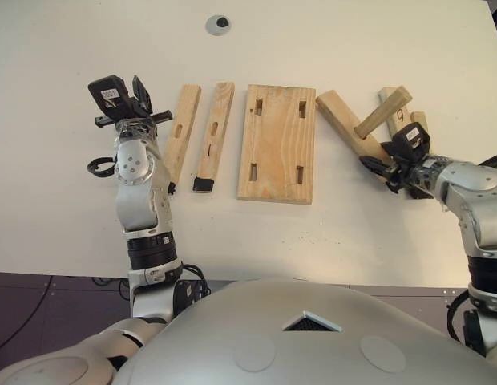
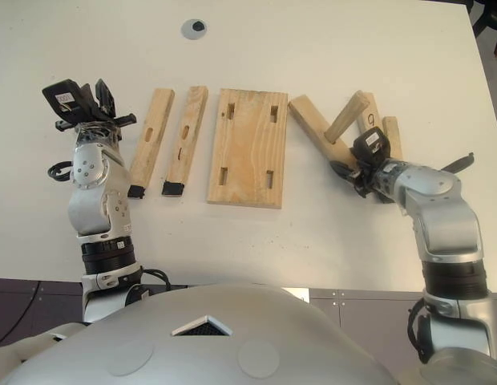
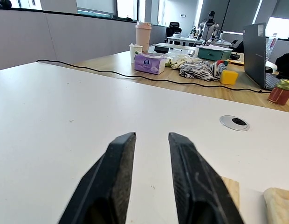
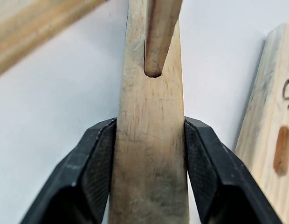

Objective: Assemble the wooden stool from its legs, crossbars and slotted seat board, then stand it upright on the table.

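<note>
Right wrist view: leg [image 4: 151, 144] in hand [image 4: 151, 126]

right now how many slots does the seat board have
4 in the seat board: far-left slot, far-right slot, near-left slot, near-right slot. None seem hidden.

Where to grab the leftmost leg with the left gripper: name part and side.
Grip the leftmost leg across its width near the far end, from above: it lies flat, long edges free, and the partly open left gripper sits beside that end.
</note>
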You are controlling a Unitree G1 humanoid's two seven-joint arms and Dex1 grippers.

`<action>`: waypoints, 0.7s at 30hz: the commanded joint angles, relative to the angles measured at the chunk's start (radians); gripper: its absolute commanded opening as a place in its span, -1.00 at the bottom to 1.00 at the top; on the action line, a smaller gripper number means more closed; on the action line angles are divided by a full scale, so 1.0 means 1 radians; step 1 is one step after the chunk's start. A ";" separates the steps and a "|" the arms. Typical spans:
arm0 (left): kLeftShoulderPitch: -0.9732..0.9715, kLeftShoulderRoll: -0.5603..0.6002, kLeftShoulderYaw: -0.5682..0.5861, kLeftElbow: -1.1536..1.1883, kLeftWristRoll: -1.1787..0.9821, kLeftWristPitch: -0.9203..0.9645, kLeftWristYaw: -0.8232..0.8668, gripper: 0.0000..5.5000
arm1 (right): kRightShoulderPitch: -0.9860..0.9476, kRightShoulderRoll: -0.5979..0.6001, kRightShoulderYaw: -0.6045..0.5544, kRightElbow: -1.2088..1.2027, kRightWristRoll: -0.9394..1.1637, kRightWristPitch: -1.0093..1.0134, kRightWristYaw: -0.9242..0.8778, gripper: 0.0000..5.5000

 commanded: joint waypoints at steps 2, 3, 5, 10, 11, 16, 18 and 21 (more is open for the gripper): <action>-0.051 0.007 -0.051 -0.022 -0.071 -0.105 -0.140 -0.54 | -0.246 0.062 -0.058 -0.031 0.108 0.149 -0.036 -0.25; -0.060 -0.006 -0.056 -0.034 -0.125 -0.103 -0.183 -0.54 | -0.293 0.049 -0.042 -0.017 0.122 0.174 -0.014 -0.25; -0.077 -0.021 -0.056 -0.051 -0.234 -0.078 -0.265 -0.45 | -0.366 0.036 -0.021 -0.004 0.154 0.223 0.016 -0.25; -0.155 -0.041 -0.052 -0.047 -0.557 0.076 -0.460 -0.18 | -0.531 0.028 -0.057 0.065 0.305 0.388 0.121 -0.25; -0.164 -0.038 -0.053 -0.055 -0.617 0.116 -0.488 -0.16 | -0.555 0.032 -0.074 0.079 0.331 0.413 0.127 -0.25; -0.201 0.005 -0.034 -0.071 -0.915 0.350 -0.576 0.08 | -0.640 0.090 -0.200 0.085 0.483 0.538 0.117 -0.25; -0.220 0.019 -0.020 -0.070 -1.028 0.426 -0.589 0.19 | -0.654 0.126 -0.242 0.074 0.548 0.577 0.101 -0.25; -0.266 0.037 0.000 -0.028 -1.108 0.484 -0.568 0.33 | -0.665 0.194 -0.294 0.045 0.637 0.636 0.070 -0.25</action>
